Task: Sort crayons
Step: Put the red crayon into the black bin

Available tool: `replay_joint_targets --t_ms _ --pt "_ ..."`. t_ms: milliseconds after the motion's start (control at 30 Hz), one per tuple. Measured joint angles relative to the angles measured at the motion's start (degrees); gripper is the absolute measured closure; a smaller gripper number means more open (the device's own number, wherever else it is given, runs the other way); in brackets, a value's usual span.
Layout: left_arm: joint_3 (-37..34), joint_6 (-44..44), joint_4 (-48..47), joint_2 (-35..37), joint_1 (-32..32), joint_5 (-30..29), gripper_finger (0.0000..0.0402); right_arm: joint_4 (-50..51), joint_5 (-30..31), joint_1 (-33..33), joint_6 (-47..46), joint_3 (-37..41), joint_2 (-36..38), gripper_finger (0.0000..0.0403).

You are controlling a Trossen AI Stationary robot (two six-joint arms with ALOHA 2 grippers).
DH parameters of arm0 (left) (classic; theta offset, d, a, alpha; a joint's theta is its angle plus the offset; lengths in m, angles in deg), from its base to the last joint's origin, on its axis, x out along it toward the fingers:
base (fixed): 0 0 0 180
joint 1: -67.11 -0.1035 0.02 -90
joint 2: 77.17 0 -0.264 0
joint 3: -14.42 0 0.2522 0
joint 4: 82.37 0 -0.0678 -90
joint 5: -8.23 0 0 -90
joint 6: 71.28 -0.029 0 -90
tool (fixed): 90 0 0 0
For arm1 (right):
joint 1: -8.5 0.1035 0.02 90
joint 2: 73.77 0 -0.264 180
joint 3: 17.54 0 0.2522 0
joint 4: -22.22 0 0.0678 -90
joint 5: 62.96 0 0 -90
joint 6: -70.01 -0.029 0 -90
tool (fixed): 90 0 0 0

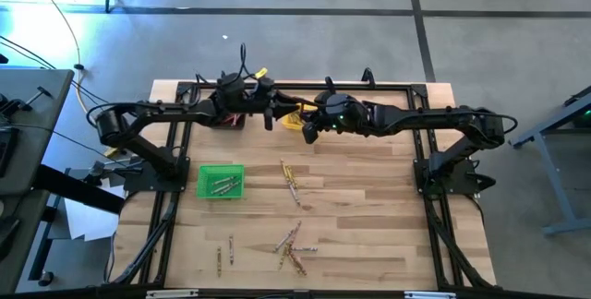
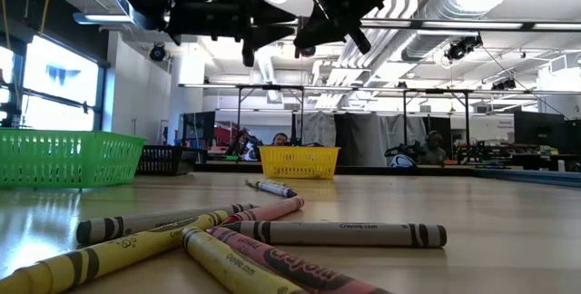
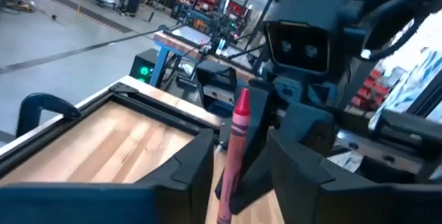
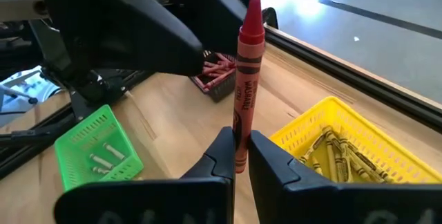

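Note:
A red crayon [image 4: 246, 79] stands in the air over the table's far middle, with my right gripper [image 4: 239, 141] shut on it. My left gripper [image 3: 242, 144] faces it from the left, open. Its fingers stand on either side of the crayon [image 3: 238, 131], apart from it. In the high view the left gripper [image 1: 270, 119] and the right gripper [image 1: 309, 133] nearly meet. More crayons [image 1: 291, 184] lie loose on the wooden table, and some lie by the near edge [image 2: 263, 235]. My right gripper pinches the red crayon's lower, blunt end [image 4: 239, 156] between its two fingers. The crayon stands nearly upright with its pointed tip [image 4: 254, 6] up. It is lifted clear of the table and the bins.
A yellow bin [image 4: 397, 151] of yellow crayons sits below the grippers. A black bin [image 4: 222, 87] of red crayons stands left of it. A green bin [image 1: 205, 188] with greenish-grey crayons stands nearer, at the left. Black frame rails [image 1: 420, 165] border the table.

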Motion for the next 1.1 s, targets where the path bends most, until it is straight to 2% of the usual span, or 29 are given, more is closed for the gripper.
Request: replay_joint_targets --t_ms 200,400,533,867,1100 --pt "0.0 4.32 2.94 -2.22 0.89 -0.01 0.0248 -0.58 0.07 0.0 0.14 0.0 0.0 0.0391" --pt "0.0 5.11 3.47 -2.45 1.18 -0.28 0.0243 -2.61 1.61 0.0 -0.05 0.0 0.0 0.0391" --pt "0.0 5.1 3.47 -2.45 1.18 -0.39 0.0257 -3.1 1.61 0.0 -0.23 0.0 0.0 0.0391" --pt "0.0 5.29 3.35 -2.45 1.38 -0.35 0.0327 -3.06 1.58 0.02 -0.64 0.0 0.0 0.0391" --pt "0.0 5.25 3.34 -2.45 1.51 -0.43 0.0322 -3.06 1.55 -0.15 -1.28 0.0 0.0 0.0391"
